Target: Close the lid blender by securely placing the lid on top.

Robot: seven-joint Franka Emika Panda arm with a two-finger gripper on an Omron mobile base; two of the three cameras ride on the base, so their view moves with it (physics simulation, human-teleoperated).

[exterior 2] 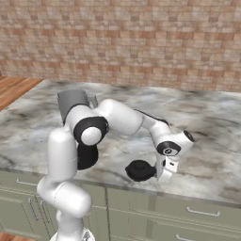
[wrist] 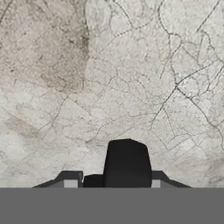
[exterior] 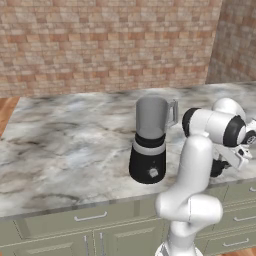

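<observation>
The blender [exterior: 149, 145] stands on the marble counter [exterior: 65, 150], with a black base, a white button, a grey band and an open-topped grey jar with a side handle. In the right base view the arm hides most of the blender [exterior 2: 71, 100]. The black round lid [exterior 2: 140, 170] is low near the counter's front edge, to the right of the blender, partly hidden behind the arm in the left base view as a dark lid [exterior: 217, 168]. My gripper [exterior 2: 159, 176] is at the lid's right edge and looks shut on its rim. A black block, the lid [wrist: 127, 162], rises between the fingers.
A brick wall [exterior: 110, 45] runs behind the counter and turns a corner at the right. Drawers and cabinet doors [exterior: 90, 220] sit under the front edge. Bare marble [exterior 2: 212, 127] lies right of the gripper and left of the blender.
</observation>
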